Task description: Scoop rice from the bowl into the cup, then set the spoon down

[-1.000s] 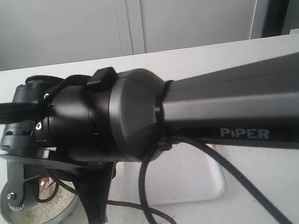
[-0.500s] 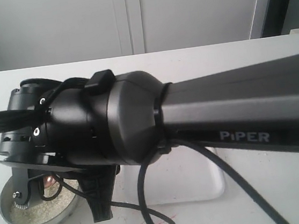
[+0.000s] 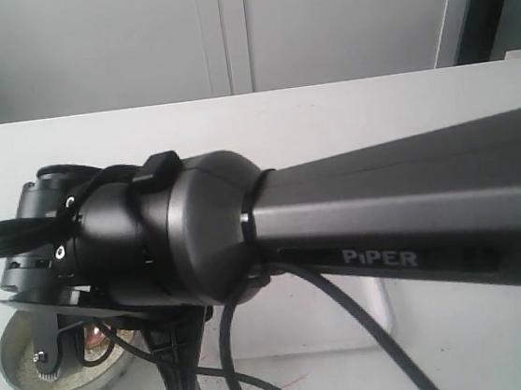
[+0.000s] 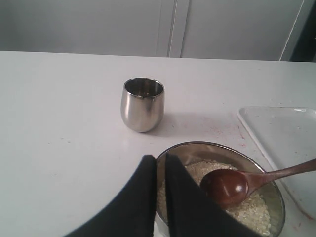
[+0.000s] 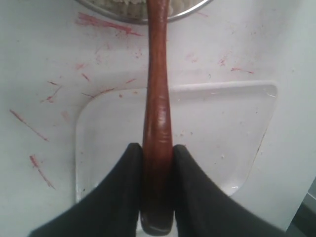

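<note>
My right gripper (image 5: 157, 150) clamps the spoon (image 5: 157, 94) by its handle end, so its scoop reaches down onto the rice (image 4: 249, 213) in the bowl (image 4: 212, 145). The cup (image 4: 142, 104) stands near on the desk (image 4: 59, 123), a short carry, I judge.

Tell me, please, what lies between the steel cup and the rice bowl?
Nothing lies there. The left wrist view shows only bare white table between the cup and the bowl.
</note>
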Tool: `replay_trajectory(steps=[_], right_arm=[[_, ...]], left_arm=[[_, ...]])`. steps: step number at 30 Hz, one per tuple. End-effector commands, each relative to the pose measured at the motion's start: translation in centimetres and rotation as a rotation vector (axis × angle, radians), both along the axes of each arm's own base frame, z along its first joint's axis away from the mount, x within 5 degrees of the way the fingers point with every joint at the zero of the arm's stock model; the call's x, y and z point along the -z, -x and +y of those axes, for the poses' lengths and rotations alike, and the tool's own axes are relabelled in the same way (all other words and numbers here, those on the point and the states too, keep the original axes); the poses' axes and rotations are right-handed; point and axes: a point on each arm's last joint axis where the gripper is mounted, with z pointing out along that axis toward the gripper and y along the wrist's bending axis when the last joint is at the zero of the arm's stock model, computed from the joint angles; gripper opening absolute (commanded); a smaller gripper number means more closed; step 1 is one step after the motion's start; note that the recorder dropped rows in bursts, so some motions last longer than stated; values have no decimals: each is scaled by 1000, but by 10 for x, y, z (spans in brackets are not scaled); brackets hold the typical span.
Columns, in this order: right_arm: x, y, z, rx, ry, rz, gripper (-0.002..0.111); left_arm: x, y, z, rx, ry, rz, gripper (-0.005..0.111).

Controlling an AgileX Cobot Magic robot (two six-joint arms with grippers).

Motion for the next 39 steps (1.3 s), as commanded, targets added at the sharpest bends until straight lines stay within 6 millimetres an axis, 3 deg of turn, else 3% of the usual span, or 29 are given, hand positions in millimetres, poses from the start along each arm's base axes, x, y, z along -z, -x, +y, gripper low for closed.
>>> replay_trajectory(steps=[1, 18, 27, 34, 39], right_arm=[[6, 0, 2, 0, 22, 15, 0], [11, 7, 7, 121, -100, 98, 0], [13, -5, -2, 296, -202, 143, 0], [14, -5, -2, 318, -225, 175, 0], [5, -1, -3, 337, -261, 207, 0]], left_arm=[[-1, 1, 0, 4, 11, -4, 14], [-1, 1, 0, 4, 11, -4, 14], [-1, 1, 0, 4, 11, -4, 14], [-1, 1, 0, 4, 11, -4, 14], [-1, 1, 0, 4, 11, -4, 14]])
